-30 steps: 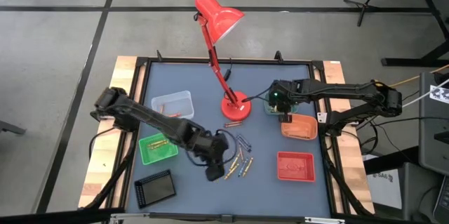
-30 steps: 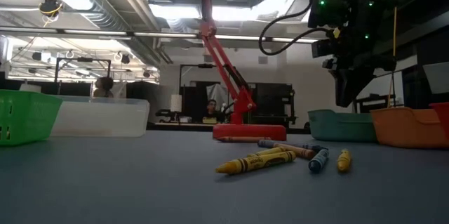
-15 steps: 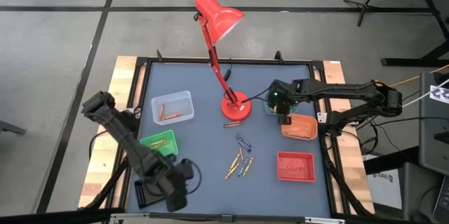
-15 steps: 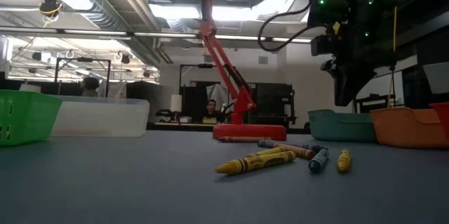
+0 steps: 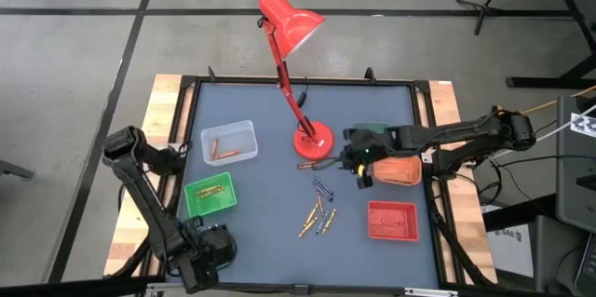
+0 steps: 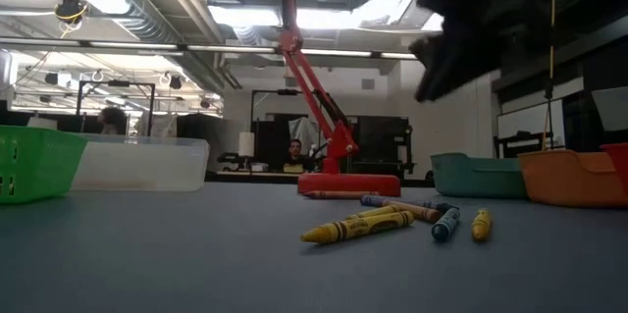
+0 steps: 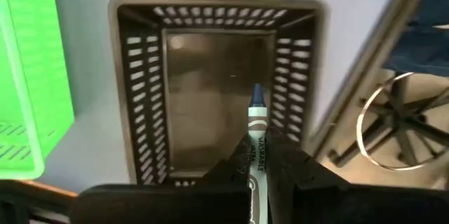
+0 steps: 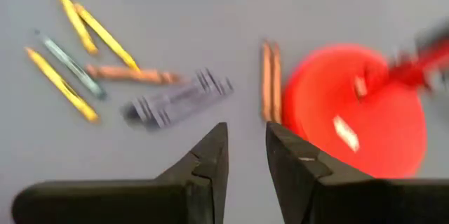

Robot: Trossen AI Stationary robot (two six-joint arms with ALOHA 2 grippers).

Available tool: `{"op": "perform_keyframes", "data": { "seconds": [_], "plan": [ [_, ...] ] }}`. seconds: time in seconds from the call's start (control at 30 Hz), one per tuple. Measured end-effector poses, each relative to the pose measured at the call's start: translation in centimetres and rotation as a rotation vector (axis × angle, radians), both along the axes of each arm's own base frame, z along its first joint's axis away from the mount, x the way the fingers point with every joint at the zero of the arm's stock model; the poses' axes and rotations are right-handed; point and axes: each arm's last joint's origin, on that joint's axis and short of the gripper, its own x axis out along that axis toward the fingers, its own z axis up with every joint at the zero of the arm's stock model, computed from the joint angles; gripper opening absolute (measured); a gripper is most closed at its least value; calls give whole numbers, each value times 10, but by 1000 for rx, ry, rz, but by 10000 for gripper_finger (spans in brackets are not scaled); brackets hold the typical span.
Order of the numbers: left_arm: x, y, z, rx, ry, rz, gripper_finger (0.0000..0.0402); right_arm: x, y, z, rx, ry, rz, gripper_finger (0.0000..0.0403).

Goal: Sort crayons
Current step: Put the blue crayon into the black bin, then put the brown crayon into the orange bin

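Left gripper (image 7: 258, 175) clenches a blue crayon (image 7: 257, 140) above the black slotted basket (image 7: 140, 97). Right gripper (image 8: 245, 157), fingers parted and empty, hangs over the loose crayons (image 5: 318, 211) beside the red lamp's base (image 5: 313, 140). These sticks look light, stiff and snappable, best pinched mid-length across the paper wrap.

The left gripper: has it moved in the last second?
Yes. In the high view the left gripper went from the loose crayons to the black tray by the green basket.
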Motion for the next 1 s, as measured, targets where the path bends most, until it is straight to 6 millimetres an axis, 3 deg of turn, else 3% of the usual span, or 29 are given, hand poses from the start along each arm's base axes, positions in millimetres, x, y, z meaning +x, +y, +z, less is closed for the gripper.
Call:
{"op": "perform_keyframes", "data": {
  "seconds": [0.27, 0.57, 0.73, 1.0],
  "plan": [
    [-9, 10, -28, 53, 44, -6, 11, 7, 33, 12, 10, -168, 114, 94],
    [-11, 13, -37, 59, 48, -4, 75, 10, 53, 23, -64, -283, 216, 94],
    [-10, 12, -40, 41, 36, -4, 107, 24, 57, 37, -143, -316, 259, 94],
    [-10, 11, -40, 30, 28, -6, 121, 56, 64, 35, -303, -122, 419, 94]
  ]
}}
